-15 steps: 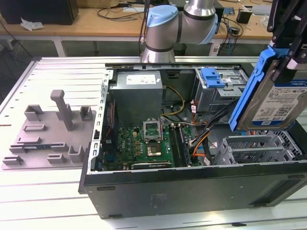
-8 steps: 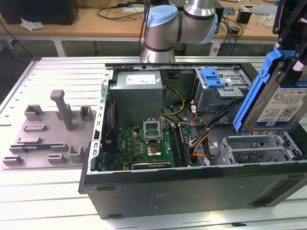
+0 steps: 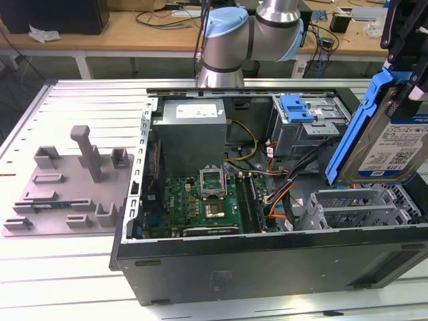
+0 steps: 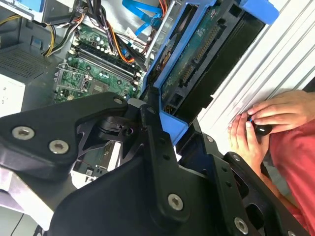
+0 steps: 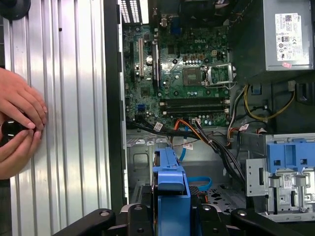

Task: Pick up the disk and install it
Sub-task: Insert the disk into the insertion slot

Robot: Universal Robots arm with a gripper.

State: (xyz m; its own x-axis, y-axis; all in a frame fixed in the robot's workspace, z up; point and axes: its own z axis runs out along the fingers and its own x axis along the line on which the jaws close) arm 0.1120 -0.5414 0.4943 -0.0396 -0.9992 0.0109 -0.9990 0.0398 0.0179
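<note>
Clamped firmly in end effector (image 5: 171,217): disk (image 3: 391,137), tilted above open computer case (image 3: 267,267). Mid-carry toward installing; probably calls for lining up with drive cage (image 3: 358,208).

In the exterior view the arm (image 3: 249,37) stands behind the computer case (image 3: 267,271), on its far side. Two silver joints with pale blue caps sit side by side just above the case's rear edge. The gripper (image 3: 406,79) hangs above the end of the case at the exterior view's right, clear of its rim. Its black fingers are clamped on the upper end of the disk (image 3: 384,144), which slants down from them toward the case. In both wrist views the black finger linkages splay out to either side of the clamped blue frame, and the wrist faces down into the open case.
</note>
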